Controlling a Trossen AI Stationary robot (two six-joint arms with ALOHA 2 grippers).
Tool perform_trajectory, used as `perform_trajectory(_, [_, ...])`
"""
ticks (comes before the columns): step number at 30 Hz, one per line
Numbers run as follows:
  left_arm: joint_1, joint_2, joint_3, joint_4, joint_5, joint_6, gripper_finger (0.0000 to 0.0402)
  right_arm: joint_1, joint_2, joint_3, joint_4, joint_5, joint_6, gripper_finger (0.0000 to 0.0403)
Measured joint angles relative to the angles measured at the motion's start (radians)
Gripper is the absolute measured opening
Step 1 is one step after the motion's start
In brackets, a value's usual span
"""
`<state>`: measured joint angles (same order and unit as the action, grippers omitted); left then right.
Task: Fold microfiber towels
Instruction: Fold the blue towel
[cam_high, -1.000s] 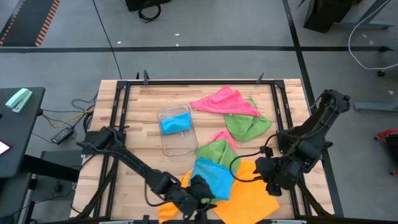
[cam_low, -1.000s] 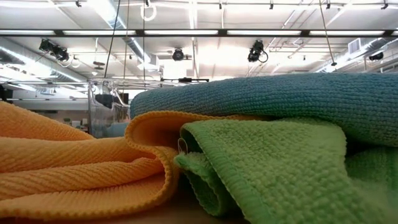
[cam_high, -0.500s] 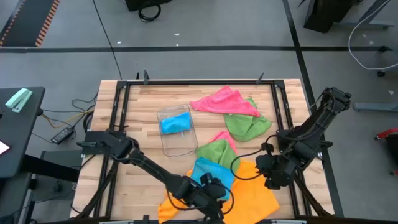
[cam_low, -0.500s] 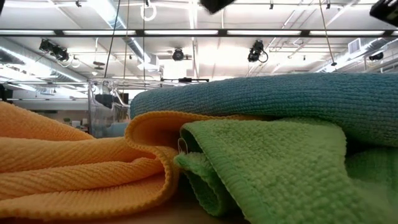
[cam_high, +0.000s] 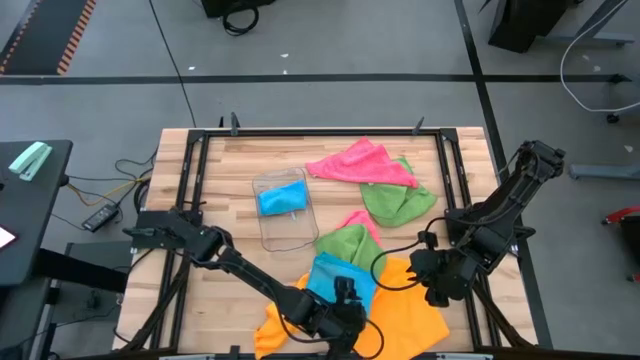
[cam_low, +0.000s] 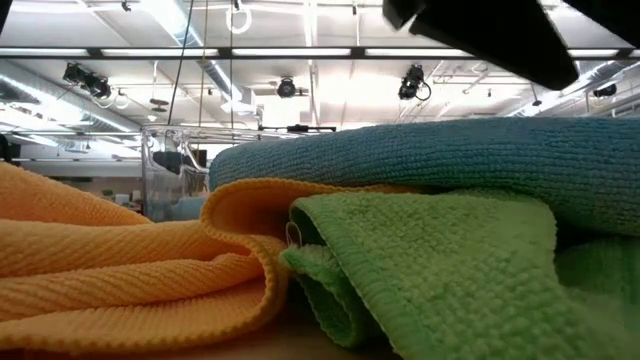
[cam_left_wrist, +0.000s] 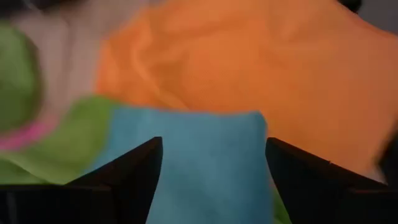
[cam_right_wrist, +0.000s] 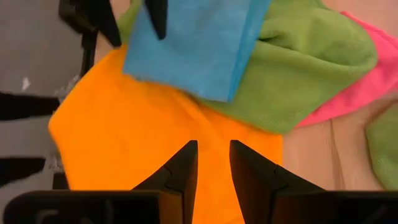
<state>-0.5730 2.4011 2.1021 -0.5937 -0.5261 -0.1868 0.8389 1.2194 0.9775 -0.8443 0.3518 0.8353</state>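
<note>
Sky-blue towel over a plain orange towel; green towel at its 12 o'clock, pink and green farther up. Clear tray holds blue cloth. Pale wood table.

My left claw: over the blue towel at the table's near edge, fingers spread.
Orange towel: under the blue one, spreading out to my left claw's right.
My right claw: over the orange towel's right side.
Green towel: just beyond my left claw, pink edge showing.
Clear tray: farther off, blue cloth inside.
Pink towel: far side, overlapping another green one.
</note>
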Motion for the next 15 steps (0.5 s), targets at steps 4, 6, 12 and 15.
perform_trajectory(4, [-0.011,0.019,-0.001,0.021,-0.056,0.09,0.0293,-0.002,0.0,0.0,0.0,0.028,0.066,0.0102])
perform_trajectory(6, [-0.012,0.025,-0.002,0.029,-0.04,0.095,0.029,-0.001,0.0,0.0,0.001,0.047,0.093,0.0102])
perform_trajectory(12, [-0.02,0.043,-0.001,0.067,0.012,0.097,0.0283,-0.001,0.0,0.0,0.006,0.074,0.145,0.0102])
perform_trajectory(15, [-0.021,0.054,-0.003,0.037,0.001,0.088,0.0282,-0.001,0.0,0.0,0.006,0.09,0.164,0.0102])
